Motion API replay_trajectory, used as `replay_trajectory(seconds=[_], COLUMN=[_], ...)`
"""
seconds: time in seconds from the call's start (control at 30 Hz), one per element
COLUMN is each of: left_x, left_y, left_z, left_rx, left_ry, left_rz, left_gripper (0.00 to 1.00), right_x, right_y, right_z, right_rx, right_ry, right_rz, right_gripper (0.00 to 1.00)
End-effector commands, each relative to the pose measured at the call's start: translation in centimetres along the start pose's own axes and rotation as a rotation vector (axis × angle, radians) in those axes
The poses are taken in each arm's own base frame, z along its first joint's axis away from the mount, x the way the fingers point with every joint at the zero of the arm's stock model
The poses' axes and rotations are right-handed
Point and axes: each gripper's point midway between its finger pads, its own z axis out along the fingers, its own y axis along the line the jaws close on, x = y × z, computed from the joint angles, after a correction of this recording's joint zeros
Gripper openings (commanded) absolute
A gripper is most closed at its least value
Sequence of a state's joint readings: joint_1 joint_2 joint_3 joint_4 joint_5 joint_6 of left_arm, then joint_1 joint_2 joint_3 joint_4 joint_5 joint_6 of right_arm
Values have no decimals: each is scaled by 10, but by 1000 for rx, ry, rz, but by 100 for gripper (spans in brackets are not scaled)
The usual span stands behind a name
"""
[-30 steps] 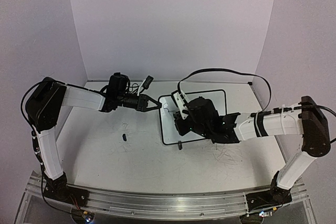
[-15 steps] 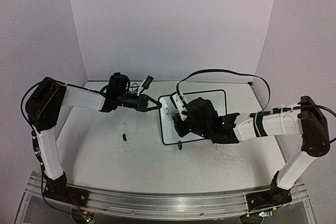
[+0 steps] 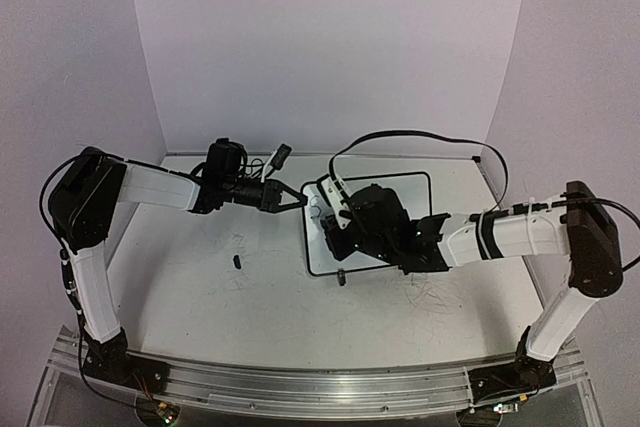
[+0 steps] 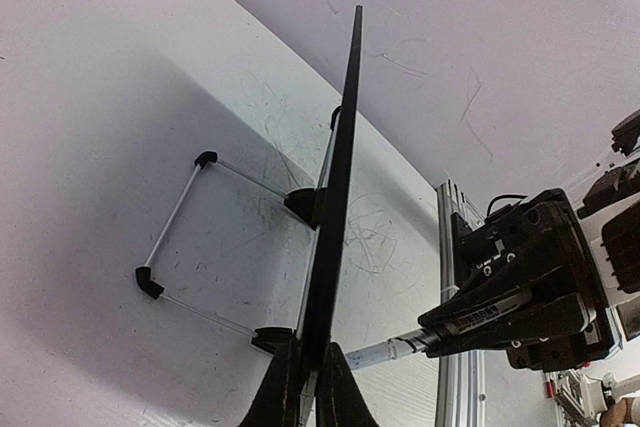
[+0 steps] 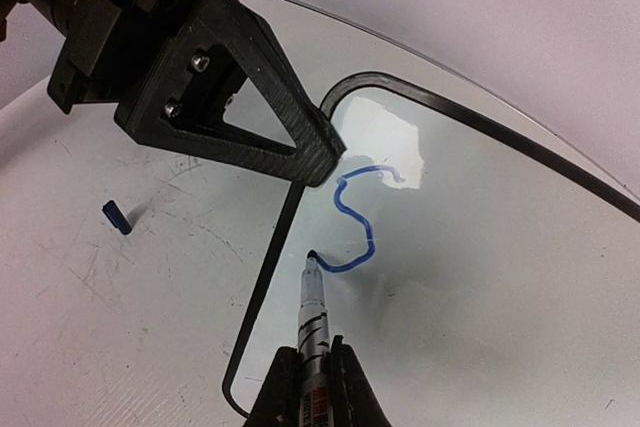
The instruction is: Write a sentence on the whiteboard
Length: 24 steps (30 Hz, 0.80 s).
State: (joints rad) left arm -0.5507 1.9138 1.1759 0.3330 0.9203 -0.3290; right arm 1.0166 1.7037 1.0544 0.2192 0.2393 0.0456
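The jaws of the right arm point(image 3: 510, 235) are clenched on a slim grey-and-black marker pen point(image 5: 313, 312). Its tip touches the small glossy white whiteboard with a thin black rounded-corner frame point(image 5: 470, 247), at the lower end of a curved blue S-shaped stroke point(image 5: 356, 219). That stroke is all of the sentence that shows. It lies near the board's left edge, just beside the far-left corner.

The jaws of the left arm point(image 3: 150, 185) are clenched on that left edge. The left wrist view shows the board edge-on point(image 4: 338, 207), pinched between the two fingers. A black triangular finger point(image 5: 235, 97) covers the frame beside the stroke.

The whiteboard lies around the middle of the scuffed white tabletop point(image 3: 200, 297), slightly right of centre, between the two arms. Well left of the board, a small dark blue piece point(image 5: 117, 217) lies on the tabletop.
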Motion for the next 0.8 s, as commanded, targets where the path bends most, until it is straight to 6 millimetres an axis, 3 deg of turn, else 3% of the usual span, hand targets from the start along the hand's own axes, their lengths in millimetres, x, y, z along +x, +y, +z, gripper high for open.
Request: replay_trajectory(seconds=[0.0,0.33,0.43,0.57,0.77], left_x=[-9,-8,-7,-3,-4], left_y=[-19,-19,-17,-14,-12], left_z=[-4,-4,-4,-6,-7], left_rx=[53,50,41,20,3], left_ry=[-8,-8,-9,-11,-18], left_rz=[25,26,26,12,-1], left_gripper=[0,0,0,0,0], right_x=[-8,-18,-28,-34,-29], right_y=[-6,-7,-3,-15,-23], right_z=[7,6,-12,-44,-42], right_rx=[32,42,-14,-10,17], right_ry=[-11,-36,-66,-118,-91], right_rz=[11,14,22,18,-31], right_gripper=[0,0,0,0,0])
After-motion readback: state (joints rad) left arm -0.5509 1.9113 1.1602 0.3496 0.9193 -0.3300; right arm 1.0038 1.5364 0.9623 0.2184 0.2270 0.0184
